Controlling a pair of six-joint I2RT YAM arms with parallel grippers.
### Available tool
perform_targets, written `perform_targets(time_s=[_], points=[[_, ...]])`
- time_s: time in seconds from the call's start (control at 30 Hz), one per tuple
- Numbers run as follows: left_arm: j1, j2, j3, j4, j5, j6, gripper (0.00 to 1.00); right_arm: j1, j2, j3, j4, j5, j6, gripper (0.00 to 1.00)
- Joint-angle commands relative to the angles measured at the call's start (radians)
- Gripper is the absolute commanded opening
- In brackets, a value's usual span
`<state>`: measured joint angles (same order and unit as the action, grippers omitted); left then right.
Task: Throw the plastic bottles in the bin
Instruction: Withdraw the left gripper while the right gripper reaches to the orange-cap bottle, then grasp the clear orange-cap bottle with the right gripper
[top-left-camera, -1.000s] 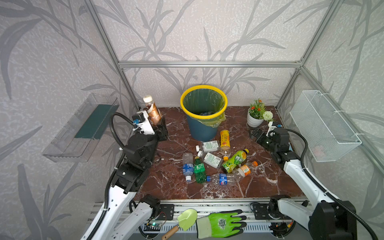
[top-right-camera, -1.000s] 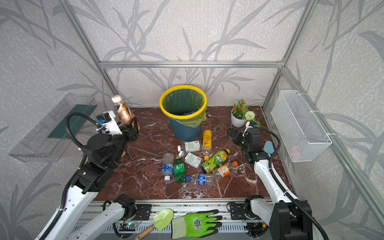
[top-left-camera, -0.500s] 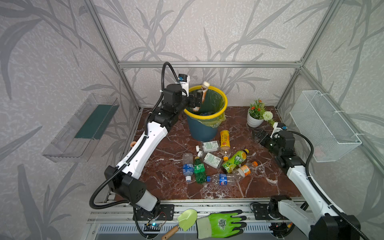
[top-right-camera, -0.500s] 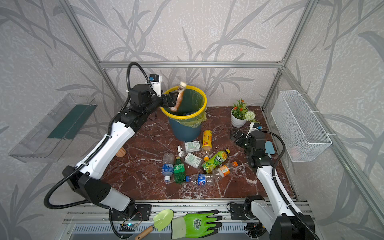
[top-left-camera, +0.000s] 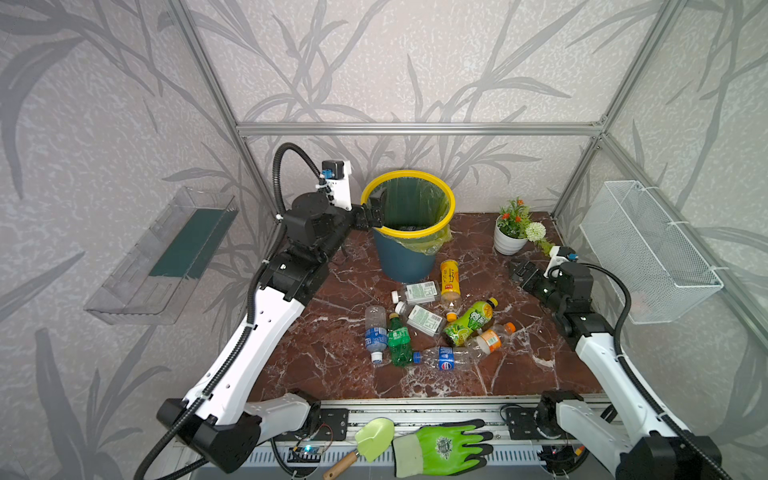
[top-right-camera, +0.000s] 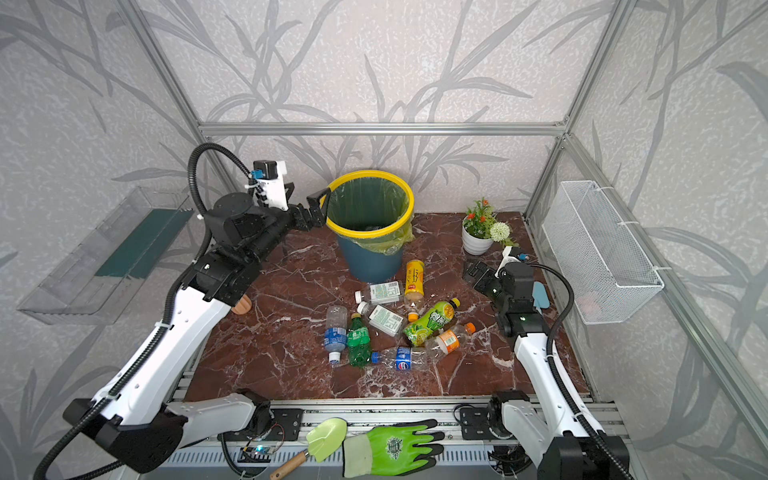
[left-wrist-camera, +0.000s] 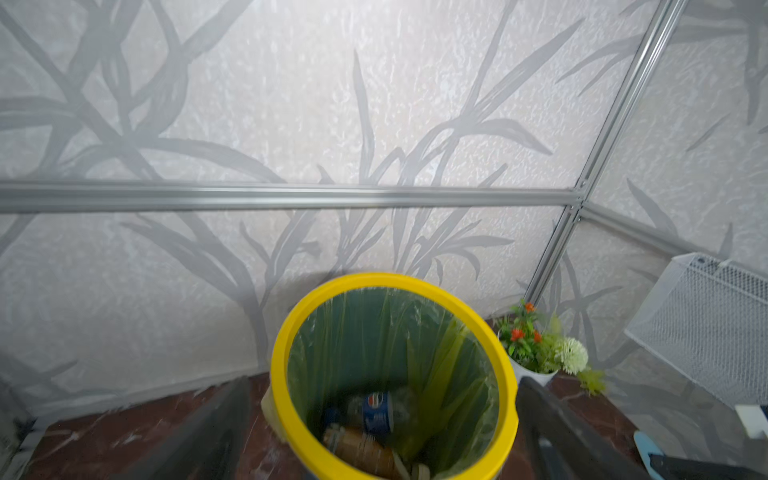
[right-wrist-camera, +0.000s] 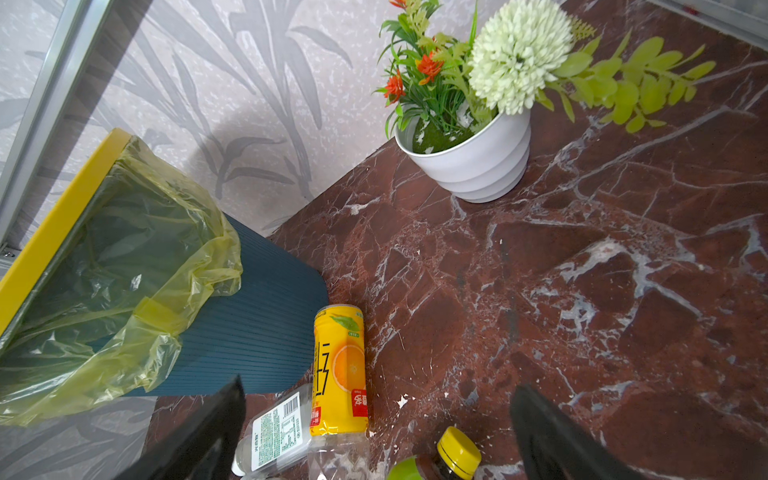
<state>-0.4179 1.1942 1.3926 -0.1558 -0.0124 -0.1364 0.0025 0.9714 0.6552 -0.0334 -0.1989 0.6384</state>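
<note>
Left wrist view is looking down into the bin (left-wrist-camera: 279, 374), where at least two bottles are lying at the bottom: a brown bottle (left-wrist-camera: 357, 451) and a blue-capped bottle (left-wrist-camera: 376, 411). In a top view the left gripper (top-right-camera: 321, 208) is hovering at the left edge of the yellow rim, its fingers spread wide with nothing between them, so a drop looks done. Most of the job is waiting. Eight bottles are lying in a loose heap on the table (top-left-camera: 316, 374), on the near side of the bin: a yellow bottle (top-left-camera: 449, 279) just beside the bin's base, two white-labelled bottles (top-left-camera: 417, 292), a lime bottle (top-left-camera: 471, 322), an orange bottle (top-left-camera: 490, 338), a green bottle (top-left-camera: 399, 340) and two clear bottles (top-left-camera: 376, 332), several of them touching. The right gripper (top-left-camera: 517, 270) is hanging to the right of the heap, fingers wide and empty, pointing toward the yellow bottle. A flower pot (top-left-camera: 509, 245) is standing at the far right, near that gripper, and could be getting in the way of a swing to the bin. A wire basket (top-left-camera: 648, 249) is hanging on the right wall and a clear shelf (top-left-camera: 166, 257) on the left wall. A glove (top-left-camera: 442, 446) and a trowel (top-left-camera: 372, 434) are lying on the near rail, well apart from the work.
</note>
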Motion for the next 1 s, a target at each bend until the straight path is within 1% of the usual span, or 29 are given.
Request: perform_targets(time_s=[0.0,0.1,0.23,0.37,0.43,0.57,0.7,0.8,0.97], points=[[-0.004,-0.038,-0.118,0.002,-0.080,0.006,0.99,-0.002,0.013,-0.005,-0.003,-0.024,-0.008,1.00],[-0.003,-0.088,-0.202,-0.001,-0.126,-0.009,0.99,-0.002,0.028,-0.003,-0.006,-0.040,-0.007,1.00],[-0.002,-0.141,-0.283,-0.060,-0.249,-0.101,0.99,-0.002,0.055,0.022,-0.093,-0.042,-0.008,0.97],[-0.002,-0.184,-0.380,-0.072,-0.279,-0.137,0.99,-0.002,0.061,0.019,-0.199,-0.031,-0.007,0.95],[-0.001,-0.195,-0.412,-0.079,-0.285,-0.161,0.99,-0.002,0.049,0.000,-0.236,-0.019,-0.008,0.94],[0.001,-0.205,-0.461,-0.079,-0.284,-0.192,0.99,0.000,0.002,-0.059,-0.290,-0.001,0.043,0.94],[0.001,-0.197,-0.482,-0.079,-0.282,-0.207,0.99,0.010,-0.052,-0.114,-0.361,-0.009,0.101,0.93],[0.000,-0.191,-0.490,-0.077,-0.282,-0.208,0.99,0.043,-0.095,-0.141,-0.432,-0.002,0.143,0.92],[0.000,-0.186,-0.503,-0.065,-0.278,-0.201,0.99,0.124,-0.183,-0.180,-0.513,0.047,0.246,0.92]])
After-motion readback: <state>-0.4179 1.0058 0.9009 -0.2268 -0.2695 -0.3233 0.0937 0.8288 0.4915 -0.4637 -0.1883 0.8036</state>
